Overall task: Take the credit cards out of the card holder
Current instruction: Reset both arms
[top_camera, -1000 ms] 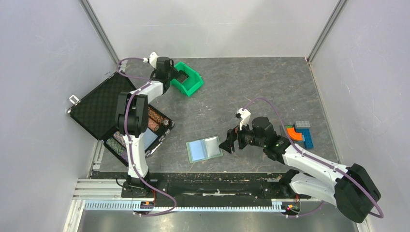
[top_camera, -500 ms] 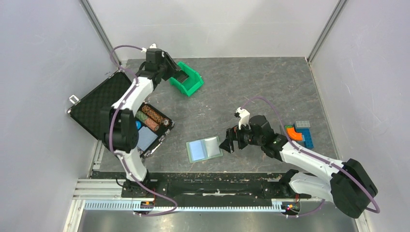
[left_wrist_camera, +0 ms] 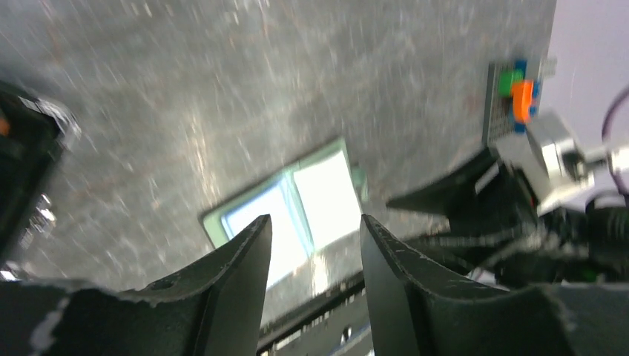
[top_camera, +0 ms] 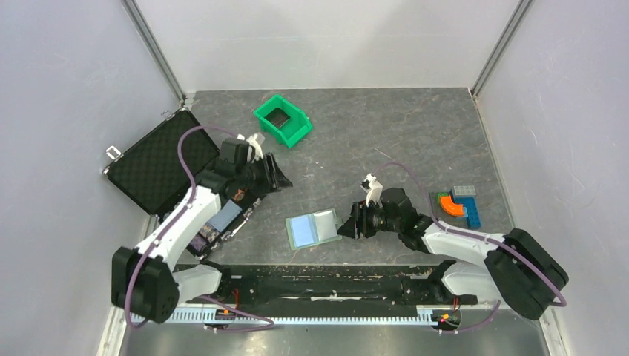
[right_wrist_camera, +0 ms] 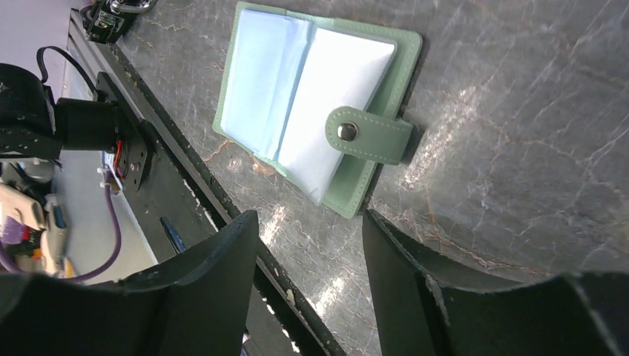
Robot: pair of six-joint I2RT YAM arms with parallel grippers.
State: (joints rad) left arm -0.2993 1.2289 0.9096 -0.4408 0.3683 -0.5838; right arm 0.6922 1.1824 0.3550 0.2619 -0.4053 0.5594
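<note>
Matt against gloss
The card holder (right_wrist_camera: 319, 104) is showing matt, stitched leatherette; the marbled table (right_wrist_camera: 519, 111) is gleaming smoothly.

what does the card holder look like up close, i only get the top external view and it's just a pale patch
observer: right wrist view shows the card holder lying open, its snap tab folded inward over the right side.
operator: any cards left inside
observer: no dark card shows; both pages look pale and blank, though one could be tucked out of sight.
operator: right pincer holding anything
observer: no, the right pincer has its jaws apart with nothing between them.
</note>
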